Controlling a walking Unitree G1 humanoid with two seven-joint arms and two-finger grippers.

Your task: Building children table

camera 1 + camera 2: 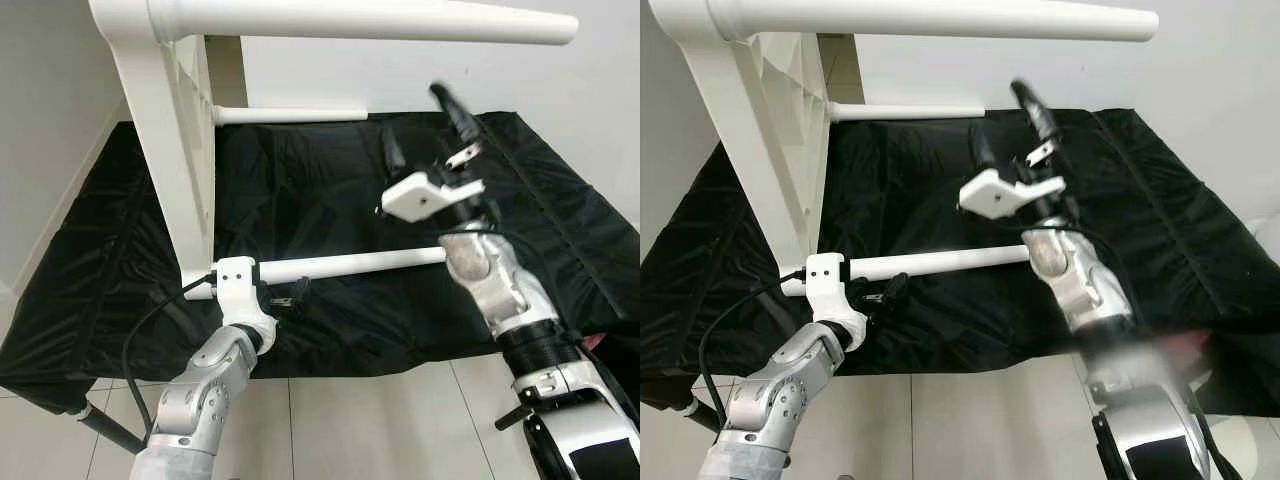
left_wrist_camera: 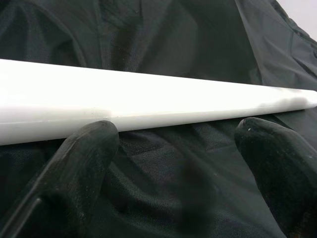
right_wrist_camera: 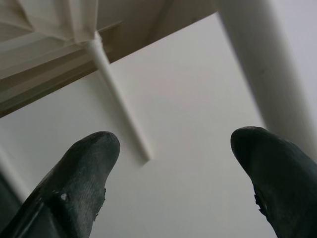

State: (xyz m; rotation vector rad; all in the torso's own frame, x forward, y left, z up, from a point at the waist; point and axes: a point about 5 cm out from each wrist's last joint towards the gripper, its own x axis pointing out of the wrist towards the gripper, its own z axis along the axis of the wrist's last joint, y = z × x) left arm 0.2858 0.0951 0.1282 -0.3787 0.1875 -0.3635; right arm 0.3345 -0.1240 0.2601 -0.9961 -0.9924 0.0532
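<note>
A white children's table lies on its side on a black cloth, its legs sticking out level to the right. The lowest leg runs just above the cloth. My left gripper sits low by the base of that leg, open; in the left wrist view the leg crosses just past both fingertips. My right gripper is raised past the leg's free end, pointing upward, open and empty. Its wrist view looks up at the top leg and the far leg.
The black cloth covers a raised table whose front edge stands above a tiled floor. White walls stand at the left and behind. A cable loops beside my left arm.
</note>
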